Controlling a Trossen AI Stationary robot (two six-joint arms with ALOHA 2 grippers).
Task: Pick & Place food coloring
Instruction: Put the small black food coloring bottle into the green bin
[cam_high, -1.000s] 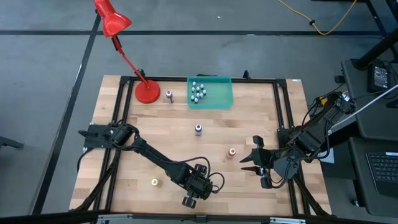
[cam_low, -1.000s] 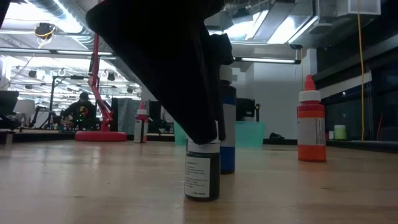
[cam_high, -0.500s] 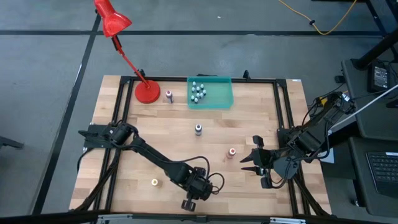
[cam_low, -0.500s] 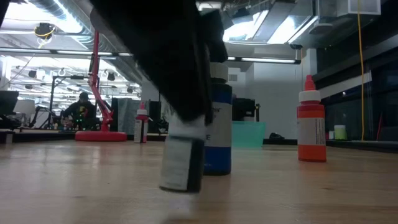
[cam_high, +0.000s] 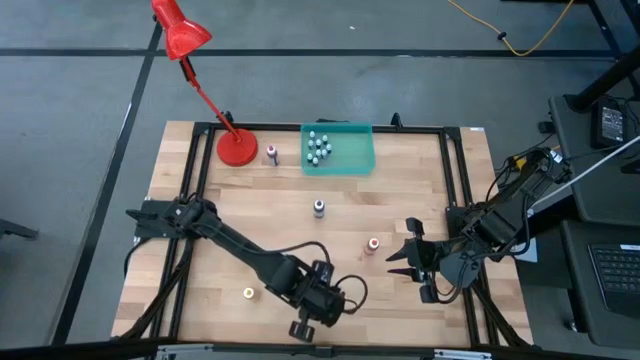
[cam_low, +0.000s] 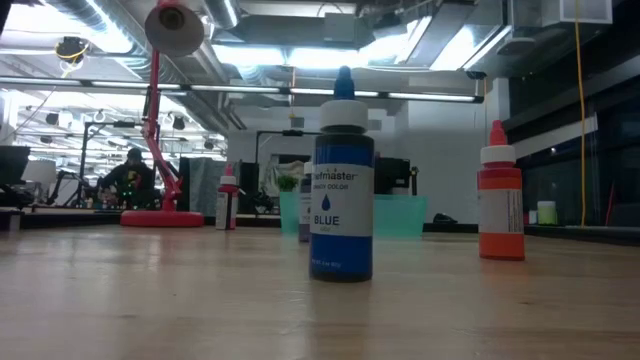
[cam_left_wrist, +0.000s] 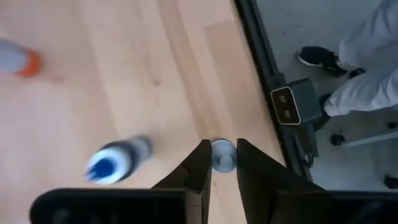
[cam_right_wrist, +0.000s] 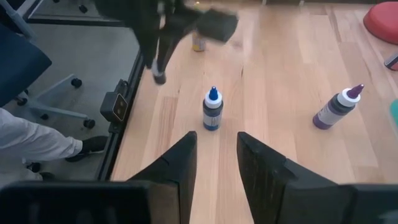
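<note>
From above, the teal tray (cam_high: 338, 149) at the table's (cam_high: 430, 200) far edge is holding a cluster of tiny whitish bottles (cam_high: 319, 146). My left gripper (cam_high: 312, 313) is working near the front edge; my right gripper (cam_high: 405, 256) is waiting at the right, fingers apart.

At table height, a blue food coloring bottle (cam_low: 341, 177) is standing upright, a red-orange bottle (cam_low: 500, 193) well to its side.

Past my left wrist, my fingers (cam_left_wrist: 200, 167) are clamping a small whitish bottle (cam_left_wrist: 222, 154).

Past my right wrist, a purple-tipped bottle (cam_right_wrist: 337, 107) is standing to the right of the blue one.

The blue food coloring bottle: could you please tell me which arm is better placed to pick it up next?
Right, probably: the right tool is open, empty and faces the upright blue bottle; the left tool is shut on a small bottle.
</note>
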